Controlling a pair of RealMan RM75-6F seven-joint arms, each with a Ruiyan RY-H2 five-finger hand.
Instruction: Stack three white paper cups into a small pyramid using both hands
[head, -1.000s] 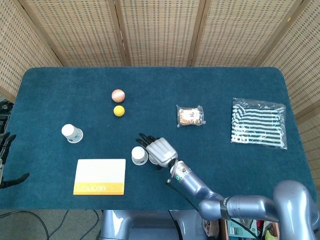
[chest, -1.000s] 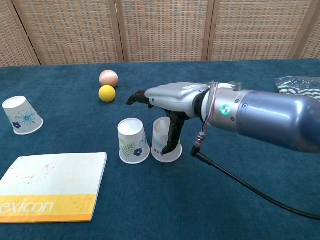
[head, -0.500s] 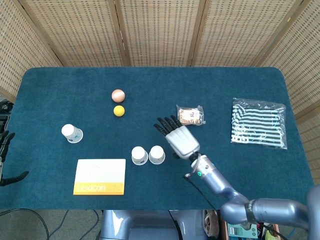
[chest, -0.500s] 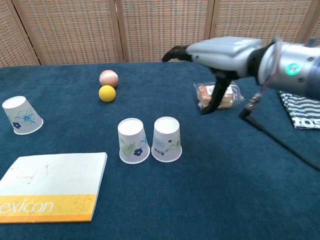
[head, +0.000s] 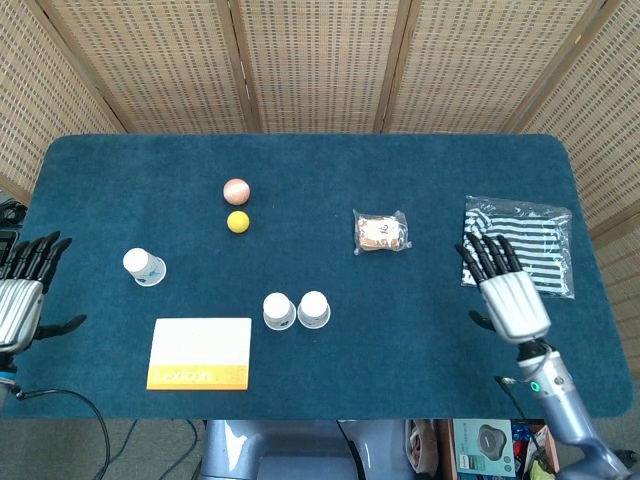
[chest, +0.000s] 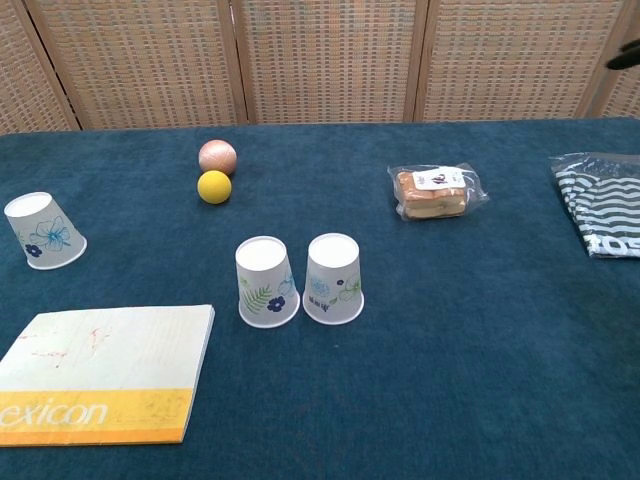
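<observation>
Two white paper cups stand upside down side by side, touching: one with a leaf print (head: 279, 311) (chest: 266, 283) on the left, one with a flower print (head: 314, 309) (chest: 333, 279) on the right. A third cup (head: 144, 267) (chest: 43, 231) sits apart at the far left, also upside down. My right hand (head: 508, 293) hovers open at the right side, far from the cups, fingers spread. At the table's left edge my left hand (head: 22, 295) is open with spread fingers. Only a dark fingertip (chest: 626, 56) shows in the chest view.
A yellow and white book (head: 200, 353) (chest: 97, 374) lies in front of the third cup. A pink ball (head: 236, 189) and a yellow ball (head: 238, 222) sit behind the cups. A wrapped snack (head: 381, 233) (chest: 433, 192) and a striped bagged cloth (head: 518, 246) lie to the right.
My right hand let go of the flower-print cup beside the other one, then lifted and drew back to the right. My left hand moved a little further into view at the left edge.
</observation>
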